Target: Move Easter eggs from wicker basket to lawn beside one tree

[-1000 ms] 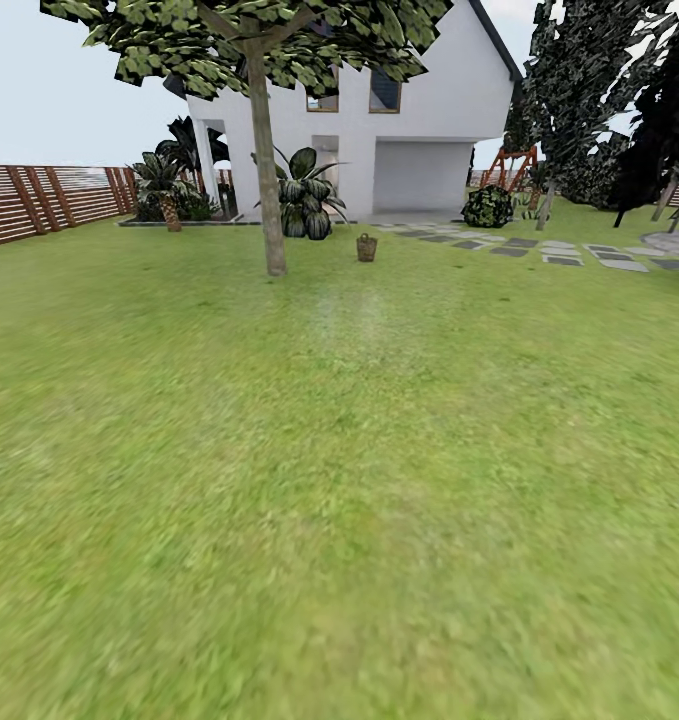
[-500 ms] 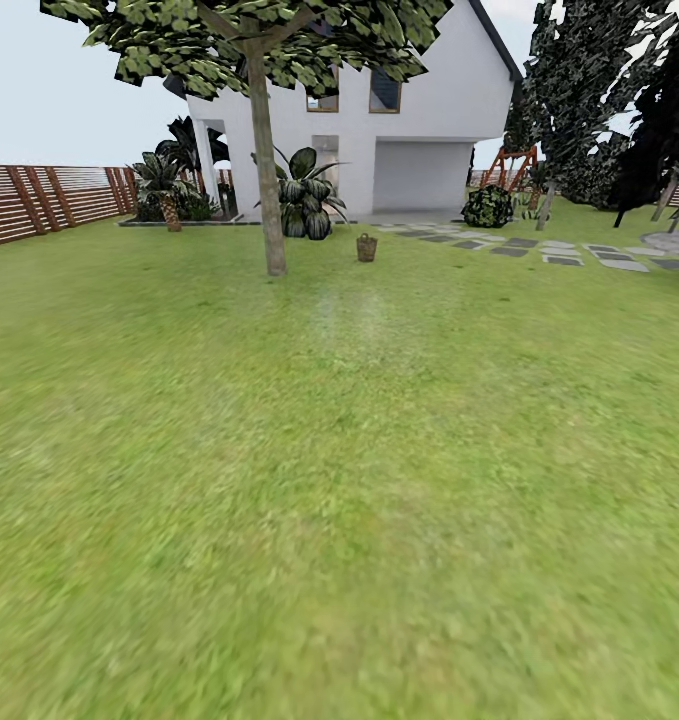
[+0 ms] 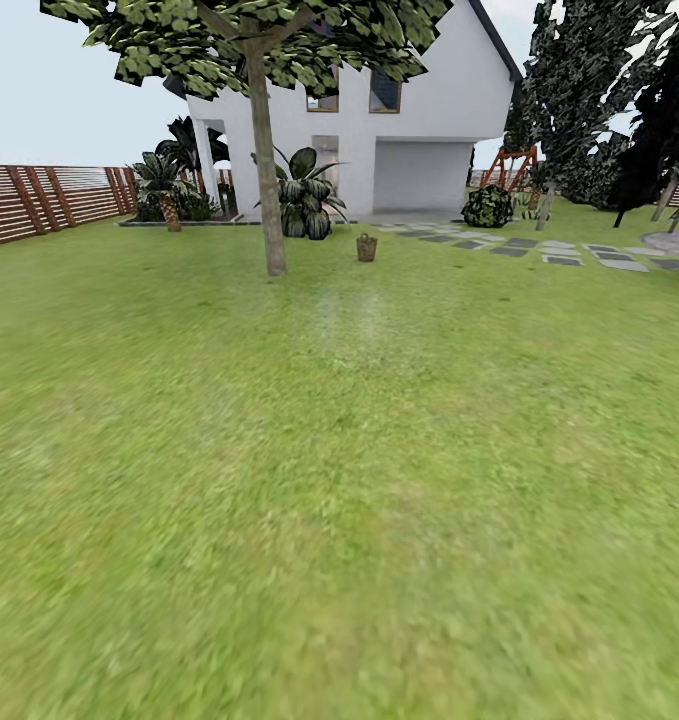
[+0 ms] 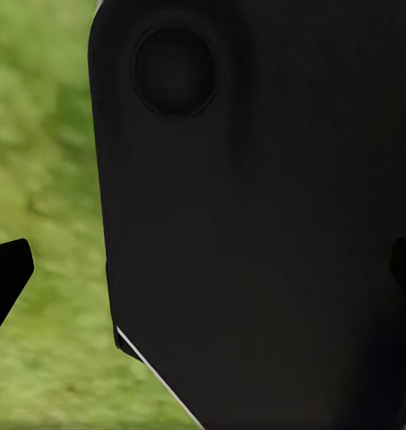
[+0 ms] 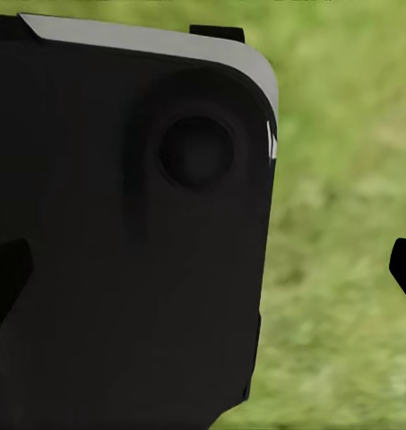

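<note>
The wicker basket (image 3: 366, 247) is seen far off at about 12 o'clock on the lawn (image 3: 339, 480), just right of the tree (image 3: 267, 170) and well apart from both grippers. Its contents are too small to make out. In each wrist view a black robot body panel (image 4: 256, 224) blocks most of the frame, with only dark fingertips (image 4: 5, 278) at the edges, so the spread of the jaws cannot be told.

The lawn (image 3: 339, 480) is mottled green with yellowish patches. At about twelve o'clock stands a brown wicker basket (image 3: 366, 247), and toward eleven a tree (image 3: 266, 170) with a pale grey-brown trunk and dark green leaves. The house (image 3: 409, 130) behind is white. At ten o'clock a fence (image 3: 39, 200) shows reddish-brown slats. Grey paving stones (image 3: 559, 250) lie toward two o'clock.
</note>
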